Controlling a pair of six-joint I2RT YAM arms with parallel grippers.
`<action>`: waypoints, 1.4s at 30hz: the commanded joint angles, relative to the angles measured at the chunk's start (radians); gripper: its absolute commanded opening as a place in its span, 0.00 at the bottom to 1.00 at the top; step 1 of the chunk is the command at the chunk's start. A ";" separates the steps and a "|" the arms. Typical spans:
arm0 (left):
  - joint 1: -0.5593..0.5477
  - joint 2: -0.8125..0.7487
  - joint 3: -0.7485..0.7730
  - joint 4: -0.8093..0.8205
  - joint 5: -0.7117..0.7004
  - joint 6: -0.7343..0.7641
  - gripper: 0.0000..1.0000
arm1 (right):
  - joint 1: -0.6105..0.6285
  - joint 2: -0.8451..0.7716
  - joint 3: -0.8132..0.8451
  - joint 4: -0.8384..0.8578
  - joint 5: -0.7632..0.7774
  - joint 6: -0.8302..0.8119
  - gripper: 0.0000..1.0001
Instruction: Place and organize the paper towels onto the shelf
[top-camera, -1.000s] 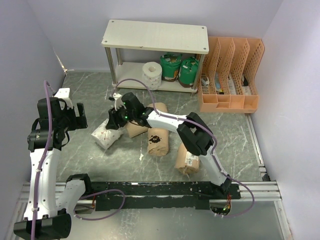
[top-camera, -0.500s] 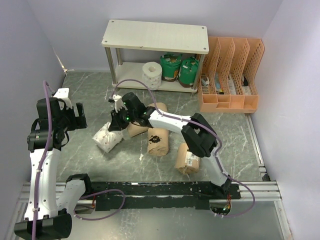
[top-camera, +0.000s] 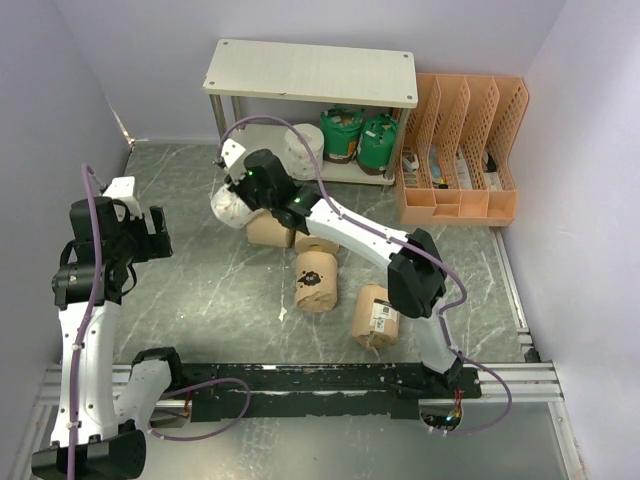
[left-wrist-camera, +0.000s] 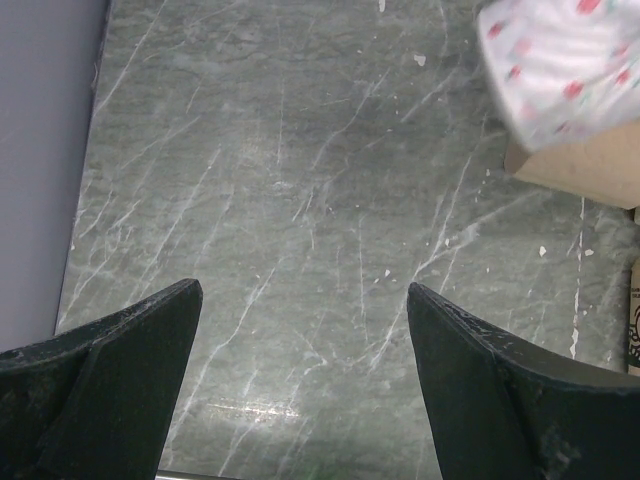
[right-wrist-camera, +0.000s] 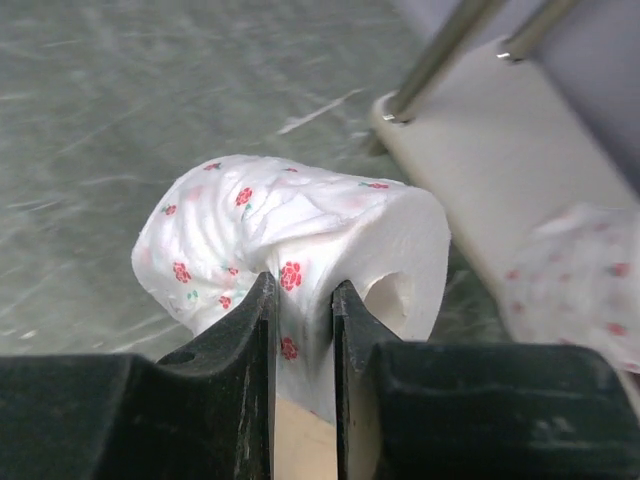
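Note:
My right gripper (right-wrist-camera: 302, 290) is shut on a white patterned roll (right-wrist-camera: 290, 230) with red flowers, pinching its wrap and holding it above the table just in front of the shelf's left end. In the top view the gripper (top-camera: 243, 197) and that roll (top-camera: 227, 208) are near the shelf's (top-camera: 310, 72) front left leg. On the lower board (right-wrist-camera: 480, 150) stand another white patterned roll (top-camera: 303, 150) and two green rolls (top-camera: 359, 137). Tan rolls lie on the table: one under the arm (top-camera: 268, 230), one with black print (top-camera: 316, 282), one with a barcode label (top-camera: 375, 316). My left gripper (top-camera: 153, 232) is open and empty at the left.
The orange perforated file organizer (top-camera: 460, 150) stands right of the shelf. In the left wrist view, the open left gripper (left-wrist-camera: 300, 320) is over bare marble table, with the held white roll (left-wrist-camera: 560, 70) and a tan roll (left-wrist-camera: 590, 170) at the upper right. Walls close both sides.
My right gripper has lifted the white patterned roll off the table and carried it back toward the shelf's left end. The left arm has barely moved.

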 joint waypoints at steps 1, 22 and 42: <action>0.010 -0.011 -0.005 0.033 0.030 0.005 0.95 | -0.009 -0.032 0.065 0.100 0.228 -0.184 0.00; 0.012 0.033 -0.012 0.038 -0.003 -0.009 0.95 | -0.127 0.438 0.505 0.314 0.380 -0.527 0.00; 0.044 0.075 -0.026 0.049 -0.076 -0.063 0.95 | -0.130 0.347 0.290 0.513 0.280 -0.410 0.82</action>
